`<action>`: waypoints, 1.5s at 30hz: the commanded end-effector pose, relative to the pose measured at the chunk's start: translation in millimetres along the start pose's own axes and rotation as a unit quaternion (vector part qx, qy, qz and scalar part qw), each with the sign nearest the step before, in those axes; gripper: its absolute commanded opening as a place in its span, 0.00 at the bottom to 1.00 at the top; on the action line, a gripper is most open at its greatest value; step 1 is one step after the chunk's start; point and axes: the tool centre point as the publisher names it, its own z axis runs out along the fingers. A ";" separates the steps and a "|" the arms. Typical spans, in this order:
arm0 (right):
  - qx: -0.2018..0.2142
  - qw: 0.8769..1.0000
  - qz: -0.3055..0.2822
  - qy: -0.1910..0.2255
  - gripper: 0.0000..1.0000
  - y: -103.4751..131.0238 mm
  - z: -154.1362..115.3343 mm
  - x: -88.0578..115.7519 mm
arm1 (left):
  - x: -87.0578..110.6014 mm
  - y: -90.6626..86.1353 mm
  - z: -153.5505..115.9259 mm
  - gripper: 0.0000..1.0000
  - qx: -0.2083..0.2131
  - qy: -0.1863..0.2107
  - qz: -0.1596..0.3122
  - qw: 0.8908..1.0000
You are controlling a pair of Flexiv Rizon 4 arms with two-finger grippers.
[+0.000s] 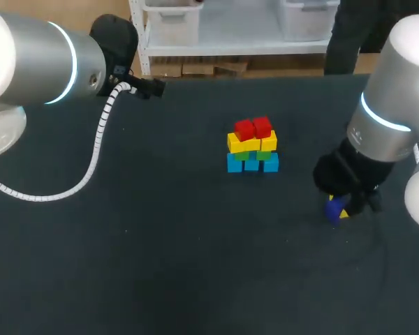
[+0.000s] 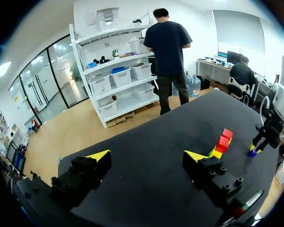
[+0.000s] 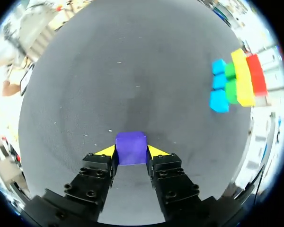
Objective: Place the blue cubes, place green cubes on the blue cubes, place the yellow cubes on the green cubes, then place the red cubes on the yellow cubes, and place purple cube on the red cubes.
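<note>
Four layers built: blue, green, yellow, red stack [image 1: 252, 146] | purple cube [image 3: 131, 147] pinched by right gripper [image 3: 131, 152], held well apart from stack | left gripper [image 2: 146, 157] spread, empty | purple placement judged outstanding

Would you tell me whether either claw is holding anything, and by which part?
The right claw grips the purple cube by two opposite side faces, one yellow tip on each. The left claw is open and empty.
</note>
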 end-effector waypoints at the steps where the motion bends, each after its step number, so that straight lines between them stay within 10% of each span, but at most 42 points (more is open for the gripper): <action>1: 0.020 0.998 0.058 0.025 0.00 -12.4 -9.4 -7.4 | -0.6 1.2 0.9 1.00 0.002 0.000 0.000 1.000; 13: -0.035 0.984 0.176 0.003 0.00 -56.2 -77.7 -22.1 | -0.6 1.2 0.9 1.00 0.002 0.000 0.000 1.000; 24: -0.004 0.987 0.163 -0.012 0.00 -94.8 -130.9 -49.8 | -0.6 1.2 0.9 1.00 0.002 0.000 0.000 1.000; 45: 0.016 0.992 0.124 -0.017 0.00 -149.0 -122.7 -108.9 | -0.6 1.2 0.9 1.00 0.002 0.000 0.000 1.000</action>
